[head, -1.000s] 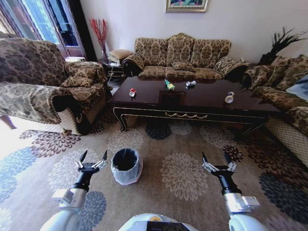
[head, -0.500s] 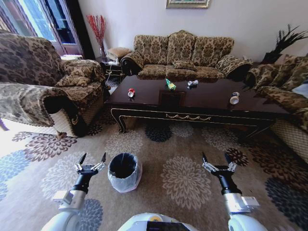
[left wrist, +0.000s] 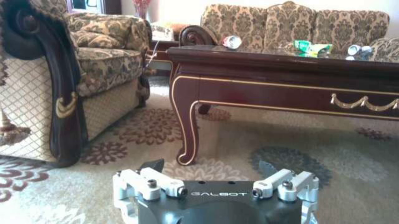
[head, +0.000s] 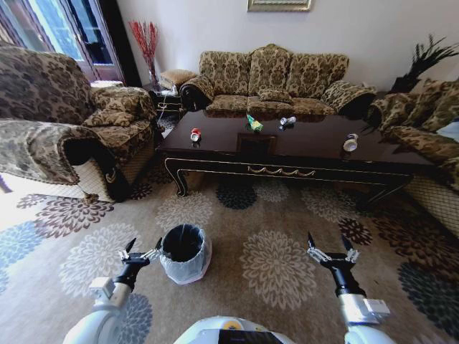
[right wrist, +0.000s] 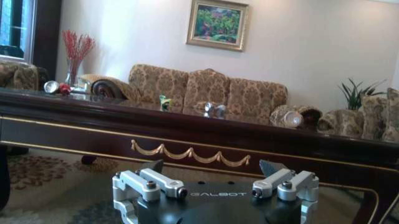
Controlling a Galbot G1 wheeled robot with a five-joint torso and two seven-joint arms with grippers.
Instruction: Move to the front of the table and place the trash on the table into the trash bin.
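The dark brown table (head: 287, 159) with gold trim stands ahead, in front of the sofa. On it lie a red-and-white can (head: 195, 135) at the left, a green wrapper (head: 253, 123) and a small silvery can (head: 287, 121) near the back, and a beige-and-white can (head: 350, 142) at the right. The black trash bin (head: 184, 252) with a whitish liner stands on the carpet near me. My left gripper (head: 142, 249) is open just left of the bin. My right gripper (head: 330, 246) is open over the carpet. The red-and-white can (left wrist: 232, 42) and wrapper (left wrist: 310, 46) also appear in the left wrist view.
A patterned armchair (head: 64, 132) flanks the table's left end and another seat (head: 423, 136) its right. A sofa (head: 269, 82) stands behind. The floral carpet (head: 276, 258) between me and the table is open floor.
The whole view has shifted slightly; the table looks a little nearer and the bin sits closer in. Both arms have dropped lower in the picture, grippers still open.
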